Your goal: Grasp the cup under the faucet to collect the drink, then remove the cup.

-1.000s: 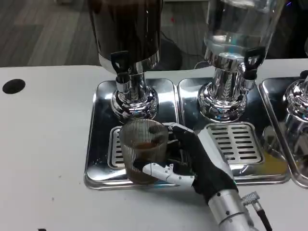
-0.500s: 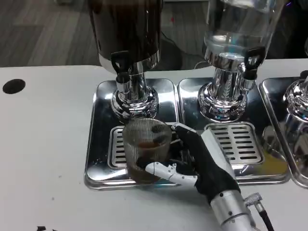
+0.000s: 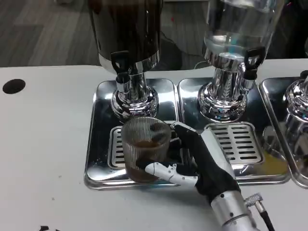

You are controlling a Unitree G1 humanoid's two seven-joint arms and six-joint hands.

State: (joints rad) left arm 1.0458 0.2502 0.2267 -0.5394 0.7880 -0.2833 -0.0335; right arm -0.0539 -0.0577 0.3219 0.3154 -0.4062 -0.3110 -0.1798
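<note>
A ribbed clear cup (image 3: 146, 147) with dark drink in its bottom stands over the drip grate (image 3: 116, 149) of the left steel tray (image 3: 98, 144). My right hand (image 3: 204, 161) grips the cup from its right side, fingers wrapped round the front and back. The black faucet (image 3: 120, 64) of the dark drink dispenser (image 3: 127, 33) is behind and above the cup, a little to its left.
A clear dispenser (image 3: 236, 43) with its own black tap stands on the middle tray (image 3: 190, 103), grate (image 3: 236, 142) in front. Part of another dispenser base (image 3: 298, 103) shows at the right edge. A black hole (image 3: 13, 86) marks the white table at far left.
The cup and my right hand have risen slightly, staying over the grate. Nothing else has moved, except my left hand's fingertip, slightly further into view at the bottom left edge.
</note>
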